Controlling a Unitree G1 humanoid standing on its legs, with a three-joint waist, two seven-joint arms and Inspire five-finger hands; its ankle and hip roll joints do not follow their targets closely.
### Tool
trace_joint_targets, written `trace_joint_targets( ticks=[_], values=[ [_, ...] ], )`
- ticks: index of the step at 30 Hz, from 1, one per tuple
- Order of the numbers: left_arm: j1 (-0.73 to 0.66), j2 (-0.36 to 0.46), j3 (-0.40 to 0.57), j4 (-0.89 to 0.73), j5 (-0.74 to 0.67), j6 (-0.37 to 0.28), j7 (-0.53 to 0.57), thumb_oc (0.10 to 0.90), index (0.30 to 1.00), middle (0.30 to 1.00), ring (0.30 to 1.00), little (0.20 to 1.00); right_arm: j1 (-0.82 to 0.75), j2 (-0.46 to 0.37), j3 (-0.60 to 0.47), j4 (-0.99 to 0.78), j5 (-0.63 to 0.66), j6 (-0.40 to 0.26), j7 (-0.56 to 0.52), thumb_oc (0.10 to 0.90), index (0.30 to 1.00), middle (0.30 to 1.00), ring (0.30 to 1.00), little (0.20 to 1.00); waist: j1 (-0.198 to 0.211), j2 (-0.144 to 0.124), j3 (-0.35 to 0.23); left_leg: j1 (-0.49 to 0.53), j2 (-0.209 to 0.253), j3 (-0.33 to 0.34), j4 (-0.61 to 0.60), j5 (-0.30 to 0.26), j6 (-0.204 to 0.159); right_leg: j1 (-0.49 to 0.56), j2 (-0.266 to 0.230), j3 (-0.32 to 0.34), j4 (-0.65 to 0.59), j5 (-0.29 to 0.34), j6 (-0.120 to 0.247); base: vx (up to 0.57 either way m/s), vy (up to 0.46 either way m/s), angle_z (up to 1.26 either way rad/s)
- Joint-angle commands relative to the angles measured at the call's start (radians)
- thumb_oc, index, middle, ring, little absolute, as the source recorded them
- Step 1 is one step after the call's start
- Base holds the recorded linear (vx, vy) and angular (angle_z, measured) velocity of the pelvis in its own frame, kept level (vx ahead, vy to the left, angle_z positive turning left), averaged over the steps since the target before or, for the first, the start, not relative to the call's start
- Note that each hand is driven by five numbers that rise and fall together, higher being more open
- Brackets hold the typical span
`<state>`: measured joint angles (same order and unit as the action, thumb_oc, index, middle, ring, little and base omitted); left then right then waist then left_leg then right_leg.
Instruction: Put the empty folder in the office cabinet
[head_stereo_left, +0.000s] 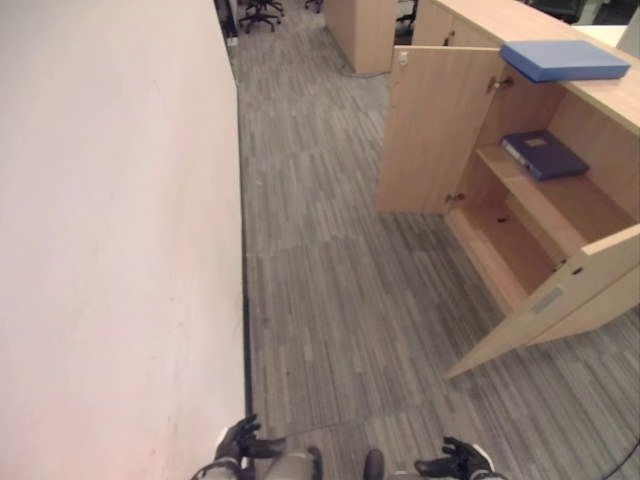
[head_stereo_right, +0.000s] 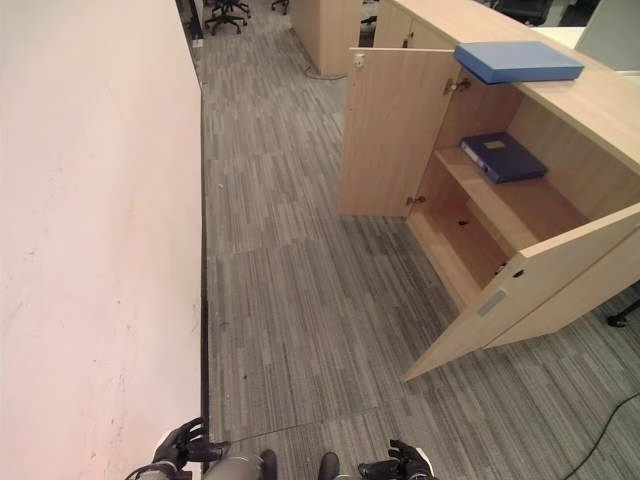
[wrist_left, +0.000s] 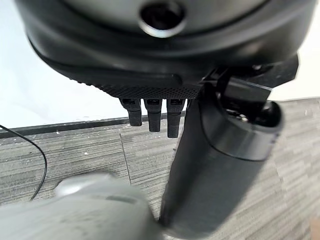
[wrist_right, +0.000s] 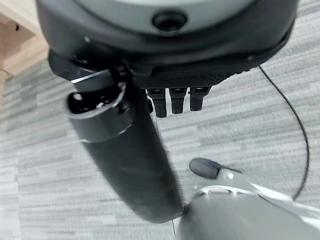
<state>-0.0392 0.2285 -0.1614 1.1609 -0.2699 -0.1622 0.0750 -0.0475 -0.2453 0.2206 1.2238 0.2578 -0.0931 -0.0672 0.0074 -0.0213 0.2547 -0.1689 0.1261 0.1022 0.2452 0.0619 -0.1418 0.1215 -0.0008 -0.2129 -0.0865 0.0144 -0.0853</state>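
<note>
A light blue folder (head_stereo_left: 565, 60) lies flat on top of the wooden office cabinet (head_stereo_left: 600, 95) at the right. Both cabinet doors stand wide, the far door (head_stereo_left: 430, 130) and the near door (head_stereo_left: 560, 300). On the upper shelf inside lies a dark blue folder (head_stereo_left: 545, 155); the lower shelf (head_stereo_left: 515, 250) is bare. My left hand (head_stereo_left: 240, 440) and right hand (head_stereo_left: 455, 462) hang low at the bottom edge, far from the cabinet. Both are open and hold nothing; their straight fingers (wrist_left: 152, 116) (wrist_right: 172, 102) point at the grey floor.
A long white wall (head_stereo_left: 110, 250) runs along the left. Grey striped carpet (head_stereo_left: 330, 290) stretches between the wall and the cabinet. Farther back stand another wooden unit (head_stereo_left: 360, 30) and office chairs (head_stereo_left: 262, 12).
</note>
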Motion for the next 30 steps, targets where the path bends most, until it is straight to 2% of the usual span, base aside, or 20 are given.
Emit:
trace_joint_targets(
  ticks=[1, 3, 7, 10, 11, 13, 15, 16, 17, 18, 19, 20, 21, 22, 23, 24, 26, 27, 28, 30],
  values=[
    [-0.018, 0.027, -0.036, -0.067, -0.009, -0.047, 0.002, 0.8, 0.9, 0.9, 0.9, 0.9, -0.011, -0.063, -0.004, -0.036, 0.02, -0.009, -0.014, 0.8, 0.9, 0.9, 0.9, 0.9, 0.035, 0.042, 0.035, -0.025, 0.063, -0.053, -0.086, 0.088, -0.003, 0.073, -0.026, 0.084, 0.247, -0.266, 0.128, 0.3, 0.1, -0.09],
    [-0.022, 0.026, -0.032, -0.06, -0.02, -0.051, 0.009, 0.8, 0.9, 0.9, 0.9, 0.9, -0.028, -0.066, 0.0, -0.029, 0.027, -0.011, -0.022, 0.8, 0.9, 0.9, 0.9, 0.9, 0.064, 0.056, 0.052, -0.082, 0.075, -0.096, -0.216, 0.101, -0.004, 0.098, -0.012, 0.122, 0.305, -0.327, 0.127, 0.36, 0.125, -0.05],
    [-0.018, 0.021, -0.025, -0.041, -0.027, -0.051, 0.012, 0.8, 0.9, 0.9, 0.9, 0.9, -0.041, -0.061, -0.006, -0.021, 0.037, -0.012, -0.03, 0.8, 0.9, 0.9, 0.9, 0.9, 0.081, 0.043, 0.055, -0.112, 0.093, -0.073, -0.3, 0.102, -0.008, 0.142, -0.027, 0.163, 0.314, -0.377, 0.134, 0.34, 0.115, -0.21],
    [0.017, 0.015, -0.008, -0.009, -0.009, -0.045, 0.004, 0.8, 0.9, 0.9, 0.9, 0.9, -0.032, -0.043, -0.008, 0.001, 0.025, -0.009, -0.026, 0.8, 0.9, 0.9, 0.9, 0.9, 0.12, 0.028, 0.011, -0.134, 0.1, -0.057, -0.309, 0.116, -0.01, 0.243, -0.05, 0.221, 0.245, -0.395, 0.162, 0.69, 0.295, -0.79],
    [0.033, 0.017, -0.01, -0.001, 0.008, -0.044, 0.004, 0.8, 0.9, 0.9, 0.9, 0.9, -0.02, -0.029, -0.009, 0.007, 0.019, -0.009, -0.025, 0.8, 0.9, 0.9, 0.9, 0.9, 0.137, 0.017, -0.01, -0.137, 0.089, -0.083, -0.296, 0.162, -0.019, 0.267, -0.068, 0.247, 0.224, -0.386, 0.173, 0.55, 0.336, -0.94],
    [0.041, 0.033, -0.009, -0.016, 0.018, -0.041, 0.002, 0.8, 0.9, 0.9, 0.9, 0.9, -0.003, -0.006, -0.033, 0.015, 0.035, -0.006, -0.019, 0.8, 0.9, 0.9, 0.9, 0.9, 0.143, -0.009, -0.047, -0.139, 0.056, -0.073, -0.247, 0.206, -0.007, 0.267, -0.125, 0.266, 0.204, -0.295, 0.23, 0.7, 0.523, -0.09],
    [0.048, 0.045, -0.006, -0.061, 0.009, -0.043, 0.004, 0.8, 0.9, 0.9, 0.9, 0.9, -0.001, -0.003, -0.053, 0.018, 0.05, -0.002, -0.014, 0.8, 0.9, 0.9, 0.9, 0.9, 0.147, -0.027, -0.068, -0.145, 0.016, -0.057, -0.211, 0.177, 0.018, 0.233, -0.168, 0.277, 0.224, -0.153, 0.279, 0.44, 0.426, 0.1],
    [0.052, 0.057, -0.001, -0.1, 0.002, -0.044, 0.005, 0.8, 0.9, 0.9, 0.9, 0.9, -0.01, 0.001, -0.058, 0.013, 0.057, -0.003, -0.01, 0.8, 0.9, 0.9, 0.9, 0.9, 0.16, -0.033, -0.077, -0.137, -0.014, -0.045, -0.19, 0.137, 0.049, 0.193, -0.193, 0.295, 0.267, 0.004, 0.313, 0.48, 0.54, -0.11],
    [0.033, 0.077, 0.002, -0.112, -0.01, -0.042, 0.005, 0.8, 0.9, 0.9, 0.9, 0.9, -0.032, 0.0, -0.045, -0.001, 0.039, 0.001, -0.007, 0.8, 0.9, 0.9, 0.9, 0.9, 0.162, -0.018, -0.069, -0.113, -0.034, -0.037, -0.174, 0.093, 0.078, 0.113, -0.208, 0.297, 0.414, 0.166, 0.331, 0.41, 0.443, -0.49],
    [0.033, 0.077, 0.001, -0.112, -0.01, -0.042, 0.005, 0.8, 0.9, 0.9, 0.9, 0.9, -0.031, -0.001, -0.045, -0.001, 0.038, 0.001, -0.007, 0.8, 0.9, 0.9, 0.9, 0.9, 0.16, -0.022, -0.07, -0.111, -0.04, -0.038, -0.174, 0.088, 0.077, 0.113, -0.212, 0.294, 0.42, 0.158, 0.33, 0.45, 0.492, -0.4],
    [0.009, 0.093, 0.003, -0.119, -0.017, -0.039, 0.002, 0.8, 0.9, 0.9, 0.9, 0.9, -0.047, -0.005, -0.035, -0.019, 0.021, -0.001, -0.012, 0.8, 0.9, 0.9, 0.9, 0.9, 0.142, 0.009, -0.058, -0.055, -0.057, -0.035, -0.182, 0.05, 0.107, 0.069, -0.187, 0.282, 0.542, 0.206, 0.33, 0.45, 0.564, 0.09],
    [0.002, 0.097, 0.003, -0.132, -0.016, -0.041, 0.007, 0.8, 0.9, 0.9, 0.9, 0.9, -0.061, -0.008, -0.061, -0.02, 0.039, -0.004, -0.027, 0.8, 0.9, 0.9, 0.9, 0.9, 0.118, 0.056, -0.039, 0.013, -0.068, -0.037, -0.204, 0.021, 0.138, 0.004, -0.142, 0.262, 0.657, 0.211, 0.323, 0.57, 0.695, 0.44],
    [0.009, 0.094, 0.001, -0.155, -0.015, -0.041, 0.007, 0.8, 0.9, 0.9, 0.9, 0.9, -0.064, -0.007, -0.073, -0.022, 0.053, -0.008, -0.032, 0.8, 0.9, 0.9, 0.9, 0.9, 0.099, 0.067, -0.027, 0.055, -0.088, -0.05, -0.218, 0.001, 0.152, -0.041, -0.104, 0.252, 0.716, 0.158, 0.317, 0.59, 0.628, 0.54],
    [0.016, 0.091, 0.003, -0.198, -0.013, -0.045, 0.009, 0.8, 0.9, 0.9, 0.9, 0.9, -0.059, -0.005, -0.082, -0.037, 0.069, -0.017, -0.03, 0.8, 0.9, 0.9, 0.9, 0.9, 0.056, 0.098, 0.002, 0.133, -0.108, -0.089, -0.246, -0.019, 0.166, -0.173, -0.011, 0.219, 0.807, 0.061, 0.316, 0.64, 0.442, 0.15],
    [0.017, 0.087, -0.005, -0.204, -0.001, -0.044, 0.005, 0.8, 0.9, 0.9, 0.9, 0.9, -0.052, -0.008, -0.085, -0.038, 0.067, -0.015, -0.033, 0.8, 0.9, 0.9, 0.9, 0.9, 0.035, 0.113, 0.015, 0.185, -0.116, -0.102, -0.266, -0.035, 0.167, -0.248, -0.008, 0.152, 0.759, 0.031, 0.315, 0.64, 0.338, 0.22],
    [0.016, 0.083, -0.009, -0.199, 0.002, -0.043, 0.004, 0.8, 0.9, 0.9, 0.9, 0.9, -0.047, -0.01, -0.084, -0.039, 0.067, -0.015, -0.035, 0.8, 0.9, 0.9, 0.9, 0.9, 0.021, 0.106, 0.023, 0.221, -0.129, -0.112, -0.279, -0.051, 0.166, -0.251, -0.042, 0.095, 0.698, -0.023, 0.289, 0.46, 0.137, 0.68],
    [0.01, 0.066, -0.025, -0.173, 0.005, -0.043, 0.005, 0.8, 0.9, 0.9, 0.9, 0.9, -0.042, -0.014, -0.104, -0.022, 0.09, -0.017, -0.05, 0.8, 0.9, 0.9, 0.9, 0.9, -0.009, 0.099, 0.029, 0.285, -0.146, -0.133, -0.281, -0.096, 0.157, -0.302, -0.063, 0.011, 0.519, -0.053, 0.244, 0.49, 0.033, 1.04],
    [0.009, 0.06, -0.027, -0.164, 0.009, -0.042, 0.004, 0.8, 0.9, 0.9, 0.9, 0.9, -0.039, -0.016, -0.11, -0.014, 0.096, -0.015, -0.051, 0.8, 0.9, 0.9, 0.9, 0.9, -0.016, 0.089, 0.027, 0.305, -0.157, -0.136, -0.281, -0.113, 0.153, -0.314, -0.081, -0.013, 0.448, -0.032, 0.241, 0.78, -0.098, 1.06],
    [0.008, 0.05, -0.033, -0.124, 0.035, -0.038, -0.002, 0.8, 0.9, 0.9, 0.9, 0.9, -0.023, -0.014, -0.121, -0.001, 0.085, -0.01, -0.051, 0.8, 0.9, 0.9, 0.9, 0.9, -0.038, 0.071, 0.022, 0.371, -0.162, -0.122, -0.286, -0.158, 0.13, -0.33, -0.149, -0.145, 0.243, 0.036, 0.246, 0.63, -0.156, 1.01],
    [0.003, 0.045, -0.034, -0.099, 0.052, -0.035, -0.012, 0.8, 0.9, 0.9, 0.9, 0.9, -0.01, -0.01, -0.123, 0.007, 0.07, -0.002, -0.048, 0.8, 0.9, 0.9, 0.9, 0.9, -0.057, 0.068, 0.02, 0.415, -0.148, -0.115, -0.277, -0.195, 0.107, -0.325, -0.184, -0.212, 0.136, 0.07, 0.255, 0.44, -0.149, 0.44]
  ],
)
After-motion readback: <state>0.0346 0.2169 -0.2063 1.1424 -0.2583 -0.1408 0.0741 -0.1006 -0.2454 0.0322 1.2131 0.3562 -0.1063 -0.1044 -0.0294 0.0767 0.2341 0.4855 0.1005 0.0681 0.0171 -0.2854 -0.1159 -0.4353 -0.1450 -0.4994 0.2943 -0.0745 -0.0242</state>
